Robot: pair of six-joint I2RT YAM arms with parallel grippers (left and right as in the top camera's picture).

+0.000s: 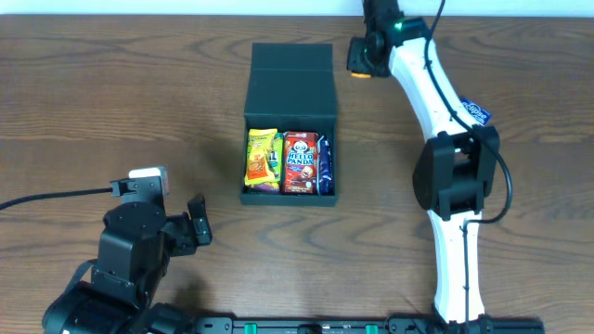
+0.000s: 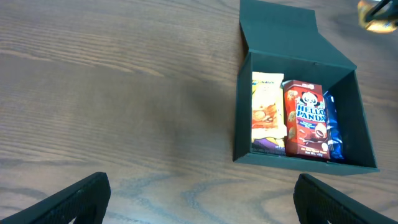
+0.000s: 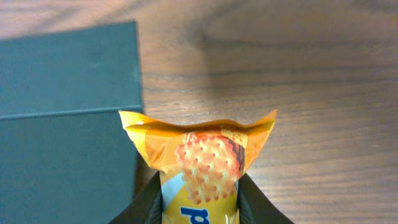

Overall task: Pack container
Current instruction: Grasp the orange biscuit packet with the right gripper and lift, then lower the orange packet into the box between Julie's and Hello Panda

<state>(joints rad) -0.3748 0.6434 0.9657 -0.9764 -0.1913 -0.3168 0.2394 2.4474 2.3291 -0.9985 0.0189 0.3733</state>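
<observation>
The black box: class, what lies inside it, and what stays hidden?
Inside the black box at least four snacks lie: a yellow packet on top of a green and purple one, a red Hello Panda carton and a blue packet against the wall. Anything else beneath them is covered.

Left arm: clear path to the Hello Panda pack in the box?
Probably yes. The container has its lid open, the Hello Panda pack sits face-up, and nothing stands between it and the open left gripper. The yellow packet and blue packet flank it closely, so finger room looks tight.

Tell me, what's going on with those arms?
Right gripper shut on orange packet. Left gripper open, empty. Container open, at least four snacks inside. Nothing blocking.
</observation>
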